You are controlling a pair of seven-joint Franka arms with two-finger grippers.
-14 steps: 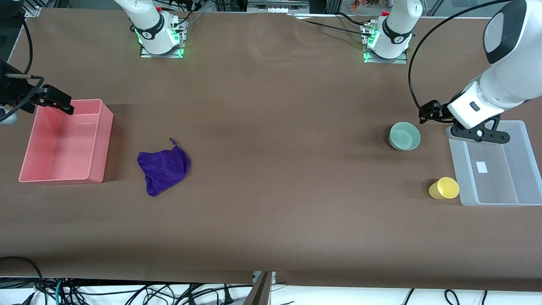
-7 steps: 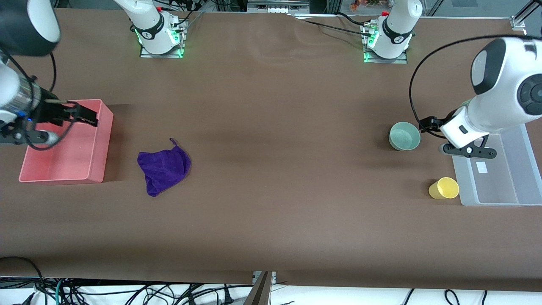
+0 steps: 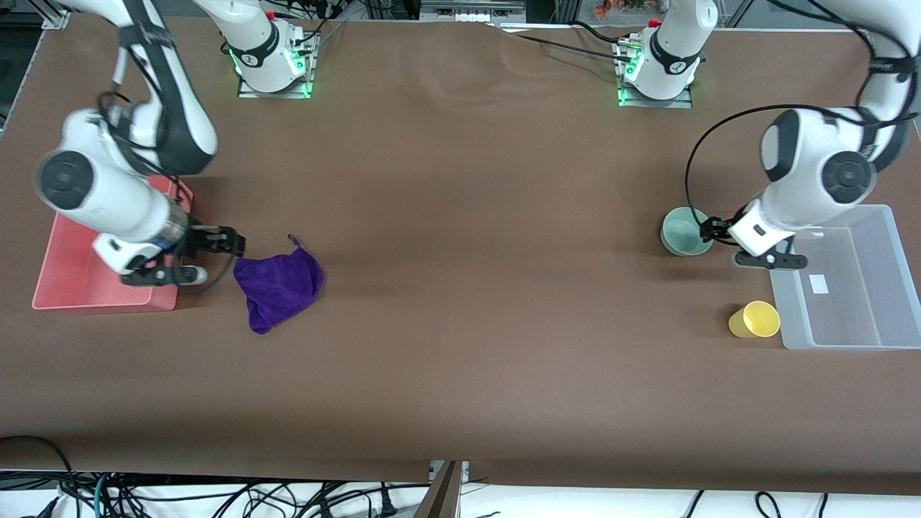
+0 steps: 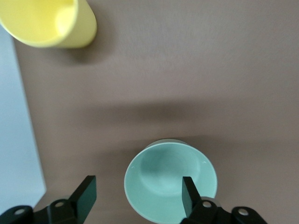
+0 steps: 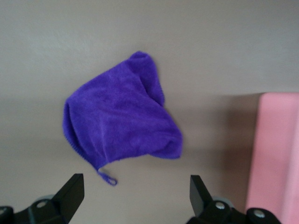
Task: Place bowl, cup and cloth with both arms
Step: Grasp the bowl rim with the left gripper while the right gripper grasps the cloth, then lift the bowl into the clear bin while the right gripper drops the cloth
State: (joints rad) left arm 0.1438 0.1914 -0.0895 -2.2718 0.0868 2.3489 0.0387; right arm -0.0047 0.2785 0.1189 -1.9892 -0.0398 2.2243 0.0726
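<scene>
Left gripper [image 3: 706, 230] and right gripper [image 3: 234, 243] hang low, jaws spread.

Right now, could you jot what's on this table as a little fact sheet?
bowl: upright on the table, beside the clear bin
cup: standing upright, nearer the camera than the bowl
cloth: crumpled beside the pink bin
left hand: open, one finger over the bowl's rim
right hand: open, just short of the cloth
</scene>
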